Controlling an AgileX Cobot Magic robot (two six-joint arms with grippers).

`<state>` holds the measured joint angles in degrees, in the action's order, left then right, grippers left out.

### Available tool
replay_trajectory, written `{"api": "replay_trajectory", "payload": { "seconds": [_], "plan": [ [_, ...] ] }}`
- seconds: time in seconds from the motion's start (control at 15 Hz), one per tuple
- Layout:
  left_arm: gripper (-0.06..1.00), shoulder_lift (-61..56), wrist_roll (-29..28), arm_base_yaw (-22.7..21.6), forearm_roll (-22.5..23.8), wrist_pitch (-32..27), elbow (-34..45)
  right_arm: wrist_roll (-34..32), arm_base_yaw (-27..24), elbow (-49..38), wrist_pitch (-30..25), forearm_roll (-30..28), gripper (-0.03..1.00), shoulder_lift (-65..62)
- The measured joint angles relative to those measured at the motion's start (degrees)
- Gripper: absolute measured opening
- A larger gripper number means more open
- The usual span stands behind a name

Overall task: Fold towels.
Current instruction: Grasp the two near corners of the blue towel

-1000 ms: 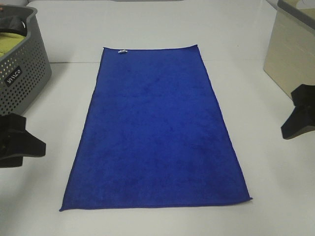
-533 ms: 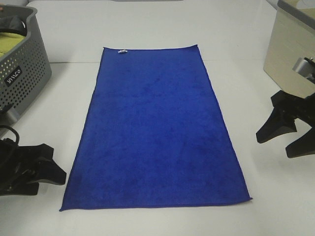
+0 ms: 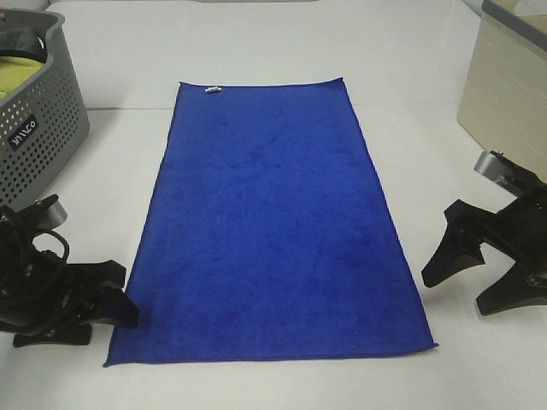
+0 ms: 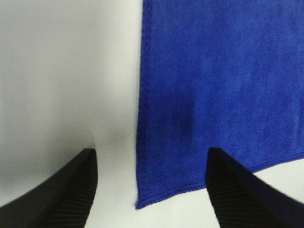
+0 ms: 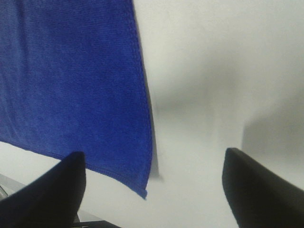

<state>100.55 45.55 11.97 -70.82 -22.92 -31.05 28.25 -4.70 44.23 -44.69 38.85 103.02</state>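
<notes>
A royal-blue towel [image 3: 272,222] lies flat and unfolded on the white table [image 3: 256,43], long side running away from me, with a small white tag [image 3: 212,89] on its far short edge. My left gripper [image 3: 107,306] is open, just left of the towel's near left corner [image 4: 138,203]. My right gripper [image 3: 474,278] is open, just right of the towel's near right corner [image 5: 144,192]. In both wrist views the open fingers straddle a corner from above; neither touches the towel.
A grey perforated laundry basket [image 3: 34,128] with yellow and dark cloth inside stands at the back left. A beige box [image 3: 504,85] stands at the back right. The table's front edge runs close under the towel's near edge.
Both grippers have moved inward and toward the near corners of the towel. The towel has not moved.
</notes>
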Motion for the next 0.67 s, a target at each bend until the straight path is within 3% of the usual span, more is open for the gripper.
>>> {"api": "replay_trajectory", "payload": {
  "seconds": [0.4,0.67],
  "plan": [
    [0.63,4.98,1.55,0.00,-2.92,-6.19,-3.78,-0.23,8.14,0.74,3.44,2.46,0.72,4.87],
    [0.62,7.28,2.81,0.00,-4.07,-9.68,-5.84,0.97,8.48,0.97,3.04,7.91,0.57,7.10]
  ]
}}
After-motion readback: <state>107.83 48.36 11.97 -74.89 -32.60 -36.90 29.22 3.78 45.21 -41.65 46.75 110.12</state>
